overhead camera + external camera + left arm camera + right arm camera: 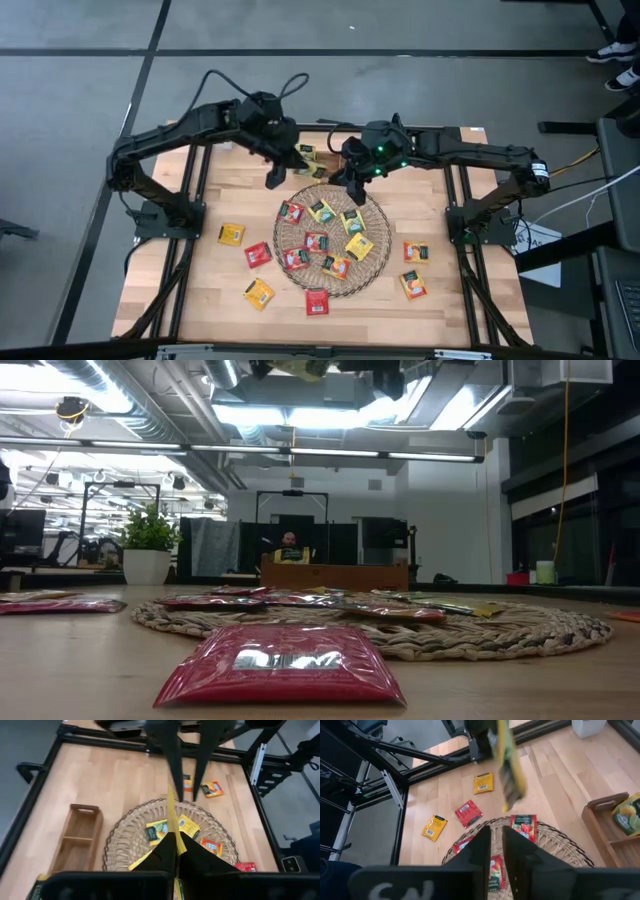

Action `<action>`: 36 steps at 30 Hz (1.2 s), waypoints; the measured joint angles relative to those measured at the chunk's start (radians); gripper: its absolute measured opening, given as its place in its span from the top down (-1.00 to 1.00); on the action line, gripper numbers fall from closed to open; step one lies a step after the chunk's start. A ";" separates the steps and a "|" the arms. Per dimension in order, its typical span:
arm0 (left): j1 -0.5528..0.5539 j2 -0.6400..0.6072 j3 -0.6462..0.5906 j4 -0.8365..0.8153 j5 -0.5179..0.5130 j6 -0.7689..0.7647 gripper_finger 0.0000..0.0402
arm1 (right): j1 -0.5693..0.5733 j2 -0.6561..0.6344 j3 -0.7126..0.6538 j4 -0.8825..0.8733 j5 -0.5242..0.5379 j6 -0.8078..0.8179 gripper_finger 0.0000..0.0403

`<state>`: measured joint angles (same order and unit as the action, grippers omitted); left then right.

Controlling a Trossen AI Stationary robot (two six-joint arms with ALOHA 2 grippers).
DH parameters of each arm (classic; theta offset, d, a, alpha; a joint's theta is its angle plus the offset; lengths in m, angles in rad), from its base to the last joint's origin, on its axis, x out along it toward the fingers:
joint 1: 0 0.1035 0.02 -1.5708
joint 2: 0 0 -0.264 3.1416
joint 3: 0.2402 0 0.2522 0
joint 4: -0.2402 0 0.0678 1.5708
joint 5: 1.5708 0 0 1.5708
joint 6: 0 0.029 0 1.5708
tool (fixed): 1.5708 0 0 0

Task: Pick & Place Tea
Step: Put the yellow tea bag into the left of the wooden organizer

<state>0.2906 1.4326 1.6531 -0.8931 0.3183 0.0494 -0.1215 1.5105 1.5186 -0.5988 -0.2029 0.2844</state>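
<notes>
A round wicker mat [332, 262] lies mid-table with several red and yellow tea sachets on it, such as a red one [291, 211]. More sachets lie on the bare wood: yellow [231, 234], red [317, 301], orange [415, 251]. My left gripper [274, 178] hovers over the mat's far-left rim, shut on a yellow sachet [172, 822]. My right gripper [355, 190] hangs above the mat's far edge. Its fingers [481, 847] stand slightly apart and hold nothing. Both grippers are off the table, close to each other. My left gripper pinches the yellow sachet between its two fingers [162, 852], which slant down from above. The sachet shows edge-on and sticks out past the fingertips. In the right wrist view it hangs below the fingers [511, 775], lifted clear above the table.
A small wooden rack [75, 837] with sachets in it stands at the far edge, just beyond the mat and between the arms. A potted plant [148, 550] stands at the far side. Bare wood shows left and right of the mat. A person sits far behind the table.
</notes>
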 joint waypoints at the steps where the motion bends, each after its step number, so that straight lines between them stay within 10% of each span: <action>1: 0.005 -0.009 0.000 -0.006 -0.001 0.000 0.98 | 0.000 -0.003 0.001 0.004 0.000 0.000 0.69; 36: 0.054 -0.324 -0.392 0.500 0.046 -0.108 0.98 | -0.110 -0.007 0.001 0.337 -0.116 0.000 0.33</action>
<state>0.3450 1.1090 1.2610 -0.3934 0.3639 -0.0582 -0.2317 1.5036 1.5192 -0.2620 -0.3194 0.2840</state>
